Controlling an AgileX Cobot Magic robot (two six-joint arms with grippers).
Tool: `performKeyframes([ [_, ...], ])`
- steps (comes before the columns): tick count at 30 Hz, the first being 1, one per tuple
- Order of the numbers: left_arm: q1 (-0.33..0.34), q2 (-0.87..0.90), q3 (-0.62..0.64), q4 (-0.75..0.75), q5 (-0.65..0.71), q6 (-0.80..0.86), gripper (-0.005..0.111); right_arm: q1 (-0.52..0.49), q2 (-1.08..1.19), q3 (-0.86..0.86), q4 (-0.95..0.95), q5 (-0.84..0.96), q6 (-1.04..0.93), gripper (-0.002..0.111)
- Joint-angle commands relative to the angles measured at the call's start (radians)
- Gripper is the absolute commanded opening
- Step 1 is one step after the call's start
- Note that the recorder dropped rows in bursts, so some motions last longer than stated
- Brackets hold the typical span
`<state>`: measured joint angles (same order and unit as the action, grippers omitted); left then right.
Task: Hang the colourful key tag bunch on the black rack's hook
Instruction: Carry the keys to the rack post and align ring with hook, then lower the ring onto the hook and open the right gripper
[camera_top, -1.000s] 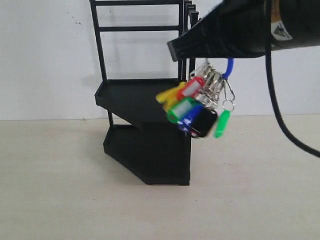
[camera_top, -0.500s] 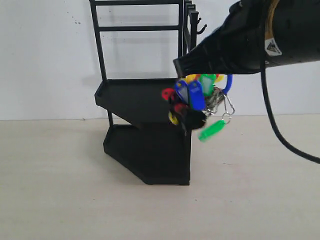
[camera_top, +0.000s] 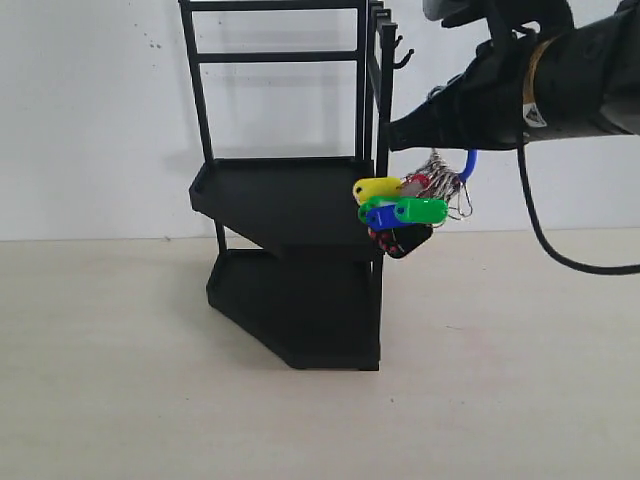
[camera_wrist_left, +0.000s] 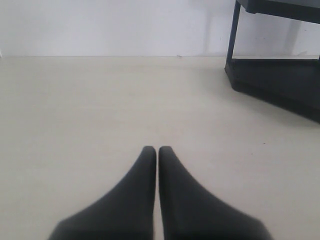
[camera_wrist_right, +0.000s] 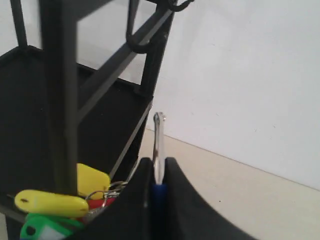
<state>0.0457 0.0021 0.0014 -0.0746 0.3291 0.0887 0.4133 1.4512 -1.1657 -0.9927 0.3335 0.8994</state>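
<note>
The colourful key tag bunch (camera_top: 402, 208) hangs in the air beside the black rack (camera_top: 295, 260), level with its upper tray. My right gripper (camera_top: 405, 133) is shut on the bunch's blue loop (camera_top: 466, 163) and sits below and just right of the hook (camera_top: 399, 57). In the right wrist view the right gripper (camera_wrist_right: 158, 162) pinches the blue loop (camera_wrist_right: 158, 197) and a metal ring (camera_wrist_right: 158, 142), with yellow tags (camera_wrist_right: 51, 202) to one side and the hook (camera_wrist_right: 139, 41) above. My left gripper (camera_wrist_left: 157, 150) is shut and empty over bare table.
The rack's lower tray corner (camera_wrist_left: 272, 82) shows in the left wrist view. A white wall stands close behind the rack. A black cable (camera_top: 535, 215) droops from the right arm.
My right arm has drawn back to the right and come down, uncovering the hook. The bunch has swung under the gripper, and its tags now lie bunched closer to the rack's upright.
</note>
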Motion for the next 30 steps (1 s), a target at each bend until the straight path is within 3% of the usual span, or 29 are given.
performKeyframes([
  [1,0.004,-0.002,-0.001,-0.007,-0.016,-0.01,0.004,-0.046,0.057,-0.074,-0.033,-0.031,0.022,0.0],
  [12,0.004,-0.002,-0.001,-0.007,-0.016,-0.01,0.004,-0.046,0.188,-0.307,-0.037,-0.016,0.052,0.0],
  [17,0.004,-0.002,-0.001,-0.007,-0.016,-0.01,0.004,-0.026,0.188,-0.312,0.017,-0.001,0.049,0.0],
  [22,0.004,-0.002,-0.001,-0.007,-0.016,-0.01,0.004,0.033,0.199,-0.312,0.095,0.066,-0.144,0.0],
  [30,0.004,-0.002,-0.001,-0.007,-0.016,-0.01,0.004,0.072,0.199,-0.312,0.093,0.133,-0.112,0.0],
])
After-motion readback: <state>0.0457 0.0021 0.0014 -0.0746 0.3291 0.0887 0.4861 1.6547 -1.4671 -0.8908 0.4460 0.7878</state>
